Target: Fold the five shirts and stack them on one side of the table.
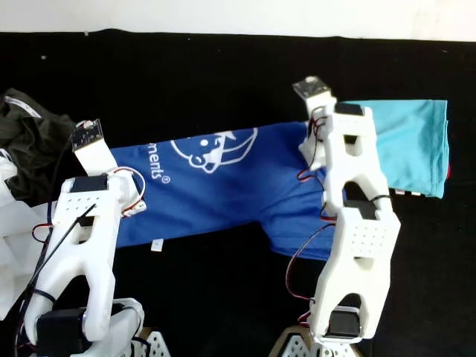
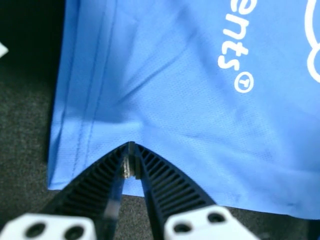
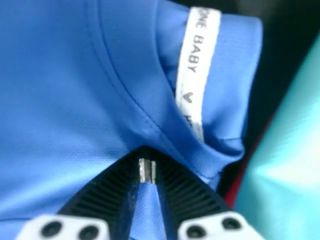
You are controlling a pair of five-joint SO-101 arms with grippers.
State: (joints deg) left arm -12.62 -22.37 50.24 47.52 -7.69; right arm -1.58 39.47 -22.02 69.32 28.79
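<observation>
The left end effector (image 2: 131,165) has its ribbed black jaws pressed together, tips meeting on the stitched hem (image 2: 75,125) of a blue shirt (image 1: 223,186). The right end effector (image 3: 146,172) is likewise clamped, with a fold of the same shirt caught between its jaws at the collar, just below a white woven neck label (image 3: 197,65).

The blue shirt lies stretched flat between the two arms across the middle of the desk (image 1: 223,74), which is covered in black cloth. Its fabric is a thin, fine mesh knit with a white print (image 1: 212,149) on it. It looks light, limp and slightly slick, so it will probably sag and crease wherever it is unsupported. The doubled hem and ribbed collar seem the firmest places to pinch.

A turquoise shirt (image 1: 409,149) lies folded just beside the collar end. A crumpled dark green garment (image 1: 30,141) lies in a heap at the opposite edge.
</observation>
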